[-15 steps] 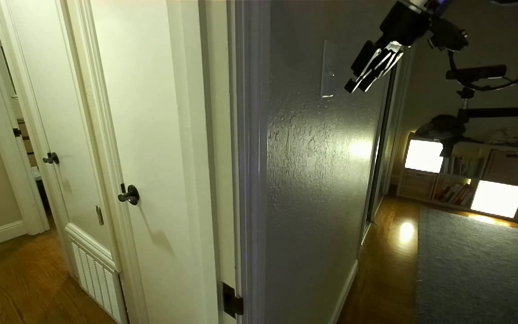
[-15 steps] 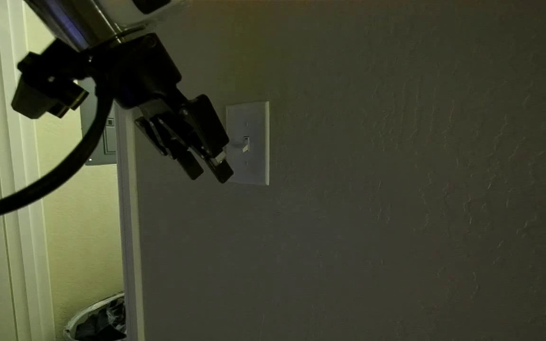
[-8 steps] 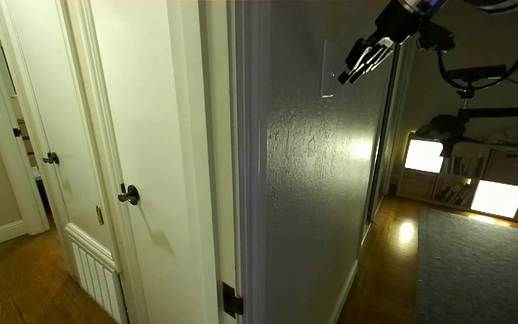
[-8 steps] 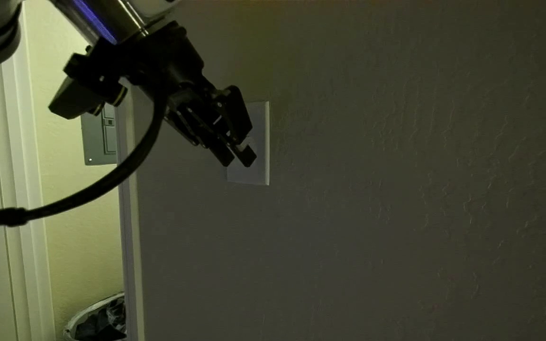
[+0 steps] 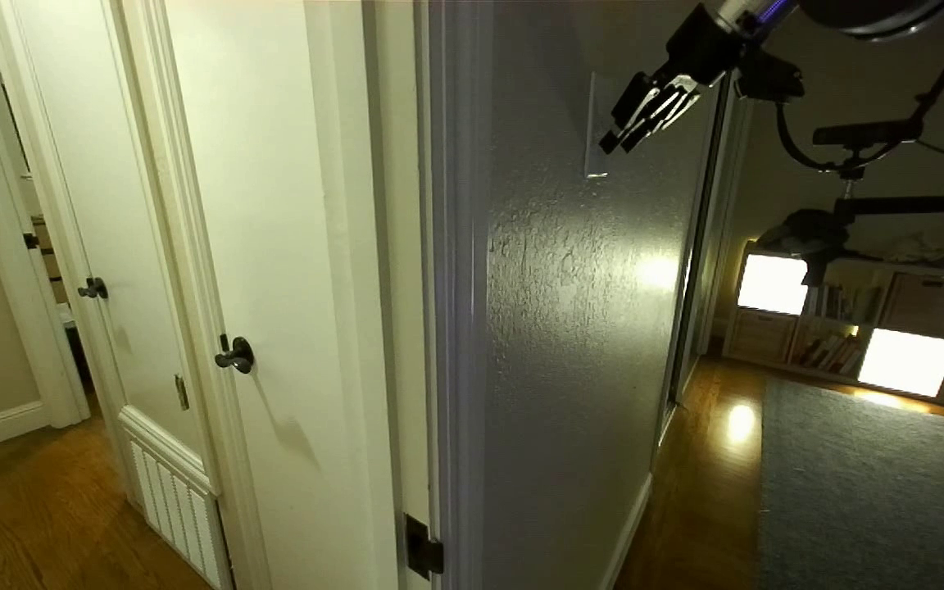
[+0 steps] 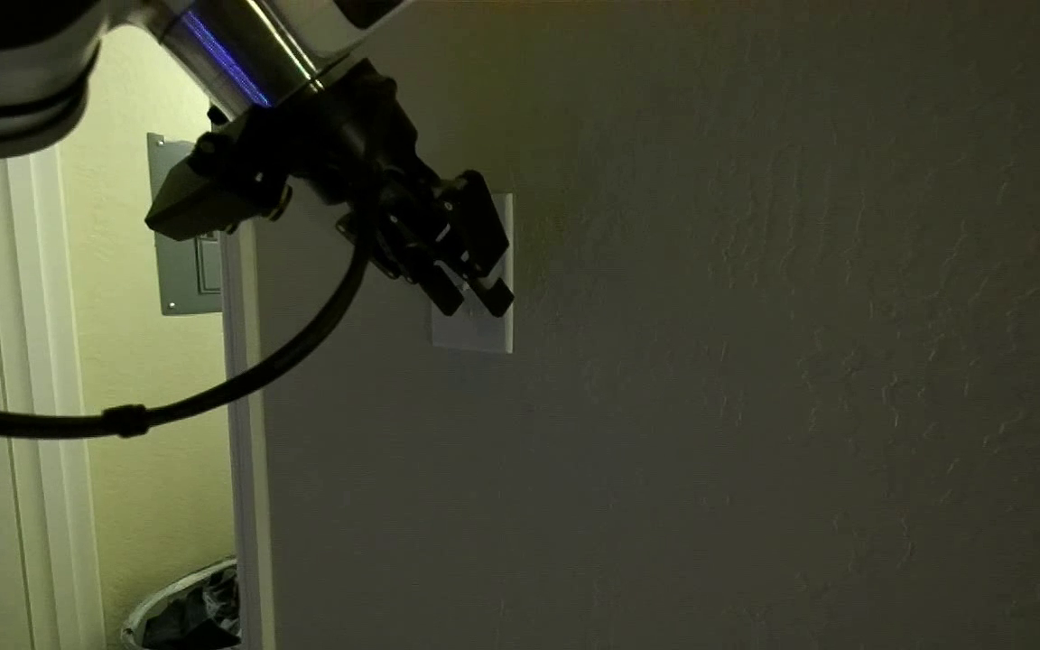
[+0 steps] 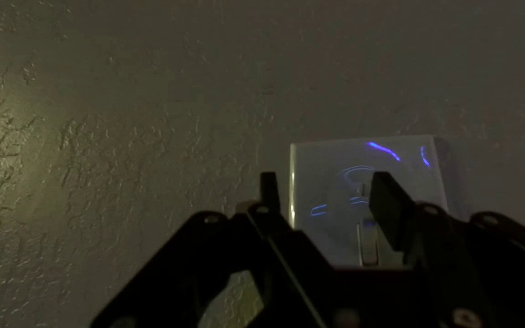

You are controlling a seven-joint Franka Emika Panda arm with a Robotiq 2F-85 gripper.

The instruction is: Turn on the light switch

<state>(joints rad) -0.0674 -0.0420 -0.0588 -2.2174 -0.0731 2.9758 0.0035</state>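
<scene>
The light switch (image 6: pixel 468 336), a pale white upright rectangular plate, is on the textured grey wall (image 6: pixel 755 406), and the black two-fingered gripper (image 6: pixel 475 301) covers part of it in both exterior views. Its fingers (image 6: pixel 487 230) stand apart, near the plate; touching or not, I can't tell. A boxy black wrist camera (image 6: pixel 204 199) partly hides the grey metal panel (image 6: pixel 179 284) behind, and a thick black cable (image 6: pixel 60 425) sags across the pale door frame (image 6: pixel 254 506). Around the corner is a flat white door (image 5: pixel 251 164) with a dark knob (image 5: pixel 236 356).

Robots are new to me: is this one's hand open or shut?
The hand is open: in the wrist view its fingers stand apart, with part of the light switch showing between them.
</scene>
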